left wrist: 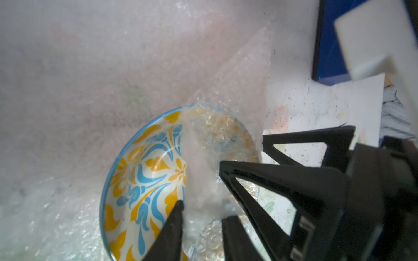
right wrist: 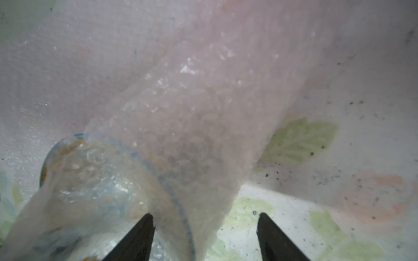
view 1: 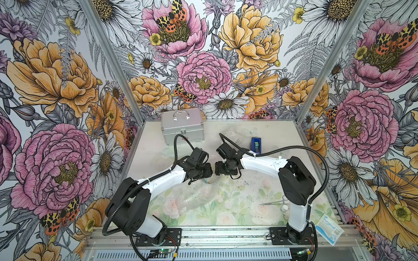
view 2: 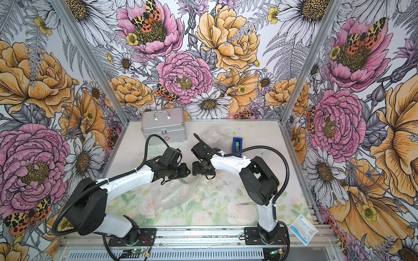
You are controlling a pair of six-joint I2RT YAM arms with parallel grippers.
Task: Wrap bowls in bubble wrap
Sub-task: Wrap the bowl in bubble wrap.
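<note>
A bowl (left wrist: 144,180) with a blue, yellow and white pattern lies on the bubble wrap (left wrist: 67,90) in the left wrist view. A flap of wrap is folded over about half of its inside. My left gripper (left wrist: 203,217) is open over the bowl, with that flap lying loose between its fingers. My right gripper (right wrist: 205,226) is open wide and straddles the wrap-covered bowl rim (right wrist: 176,198). In both top views the two wrists meet mid-table over the bowl (view 1: 209,180), and the bubble wrap (view 1: 192,196) trails toward the front. Only one bowl shows plainly.
A silver metal case (view 1: 182,128) stands at the back left. A crumpled clear bundle (view 1: 235,135) and a blue tape dispenser (view 1: 256,145) are at the back. Metal forceps (view 1: 273,202) and a small jar lie front right, a surgical packet (view 1: 329,228) beyond them.
</note>
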